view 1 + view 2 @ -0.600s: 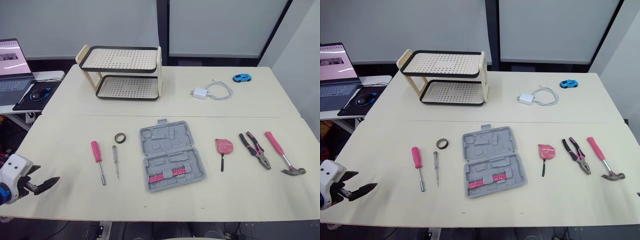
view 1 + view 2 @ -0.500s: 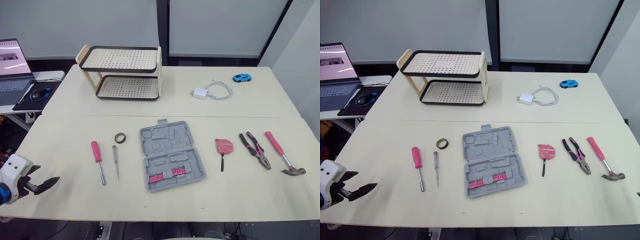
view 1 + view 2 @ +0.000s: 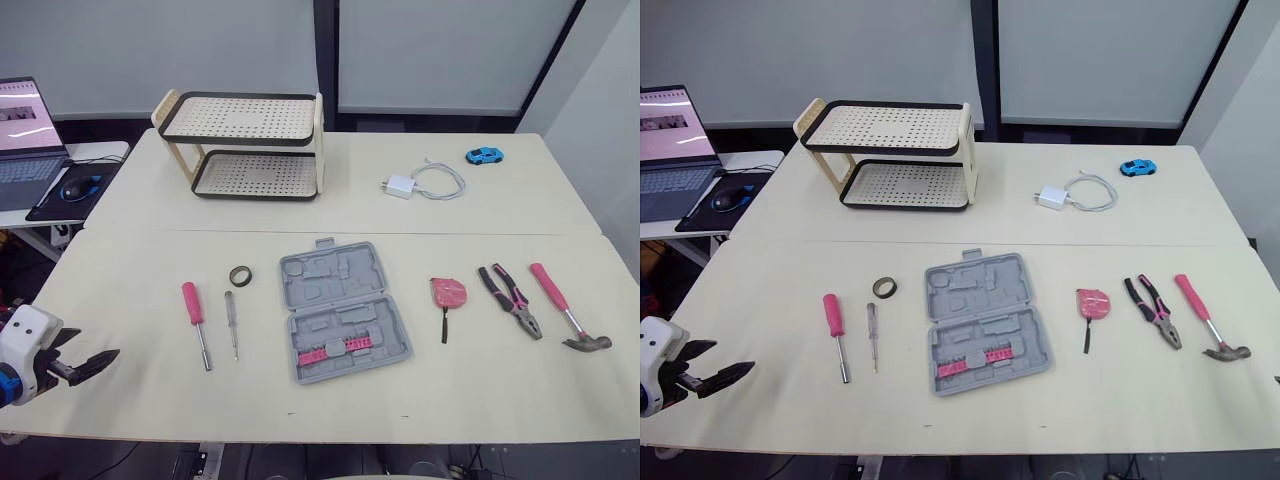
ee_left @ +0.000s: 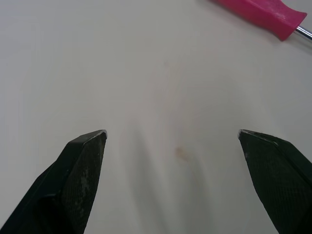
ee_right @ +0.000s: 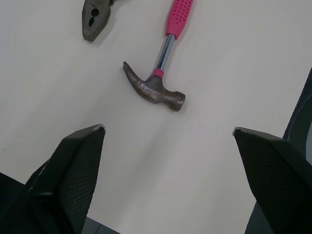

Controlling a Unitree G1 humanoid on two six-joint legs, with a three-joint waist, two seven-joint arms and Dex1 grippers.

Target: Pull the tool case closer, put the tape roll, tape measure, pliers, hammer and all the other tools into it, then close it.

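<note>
At the table's [image 3: 330,400] near edge, at 8 o'clock from the tool case [image 3: 343,310], the left gripper [image 3: 88,352] is held just above the bare surface, its two black fingers spread wide apart with nothing between them. In its wrist view the pink handle of a screwdriver [image 4: 258,14] is seen beyond the fingertips, well apart from them. The right gripper [image 5: 168,129] is likewise held open and empty over the table, with the hammer's head [image 5: 156,90] and the nose of the pliers [image 5: 95,22] seen ahead of its fingers and touched by neither.

The tool case is laid open and flat at the middle of the table, slightly turned, with pink pieces seated in its near half.

At 9 o'clock from it a small screwdriver [image 3: 231,322] is laid, and further at 9 o'clock the pink screwdriver [image 3: 196,318]. The tape roll [image 3: 240,275] is found at 10 o'clock from the case, flat on the table.

At 3 o'clock from the case the tape measure [image 3: 447,293] is placed, then the pliers [image 3: 510,298], then the hammer [image 3: 565,312], each apart from the next.

Farther off, a white charger with its cable [image 3: 418,184] is seen at 1 o'clock, a blue toy car [image 3: 484,155] beyond it at 2 o'clock, and a two-tier rack [image 3: 245,145] at 11 o'clock. A laptop [image 3: 25,130] is set on a side desk at far 10 o'clock.
</note>
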